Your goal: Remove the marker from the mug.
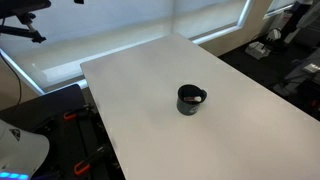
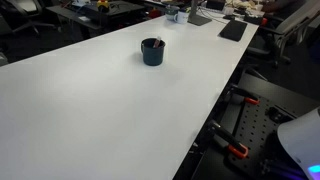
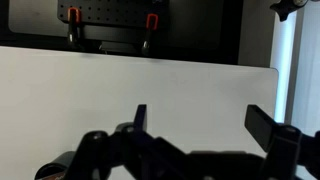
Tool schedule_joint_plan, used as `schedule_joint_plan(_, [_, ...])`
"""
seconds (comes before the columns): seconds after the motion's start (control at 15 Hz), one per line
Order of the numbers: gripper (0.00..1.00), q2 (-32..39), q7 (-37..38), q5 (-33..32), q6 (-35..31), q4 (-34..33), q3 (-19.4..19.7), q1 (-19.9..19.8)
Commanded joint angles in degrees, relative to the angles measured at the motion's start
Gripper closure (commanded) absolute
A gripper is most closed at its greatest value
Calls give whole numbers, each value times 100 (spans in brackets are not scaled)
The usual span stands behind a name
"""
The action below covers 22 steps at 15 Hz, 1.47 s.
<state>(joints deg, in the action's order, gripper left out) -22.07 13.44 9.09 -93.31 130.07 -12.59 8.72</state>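
The black mug [image 1: 190, 100] stands on the white table [image 1: 140, 90], right of the middle. It also shows in both exterior views, toward the far end of the table [image 2: 152, 52]. The marker stands inside the mug. Its pale end [image 1: 199, 96] leans at the rim, and a reddish tip [image 2: 157, 43] shows just above the rim. My gripper [image 3: 200, 122] appears only in the wrist view. Its two dark fingers are spread wide apart, with nothing between them, over bare table. The mug and marker are partly in the wrist view, at the lower left.
Red-handled clamps [image 3: 72, 28] [image 3: 152, 22] sit at the table's far edge in the wrist view. A dark flat item [image 2: 232, 30] lies on the table near its far end, and cluttered desks lie beyond it. Dark floor and equipment [image 2: 250, 130] surround the table edges.
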Motion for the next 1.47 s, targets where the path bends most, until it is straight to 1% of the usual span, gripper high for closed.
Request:
schedule_joint_plan(0.0, [0,3,3,-4,8,-8,10,9])
schedule_joint_plan(0.6, [0,15,-59,21,4,-4,37,9])
schedule_joint_plan(0.8, [0,-47,-167,81,-52,109,182,-56])
schedule_joint_plan(1.2, [0,-316,-348,130,-133,568,687,-313])
schedule_joint_plan(1.27, [0,-71,-233,27,-5,291,561,-260])
schedule_joint_plan(1.4, [0,-73,-274,25,-6,326,606,-310])
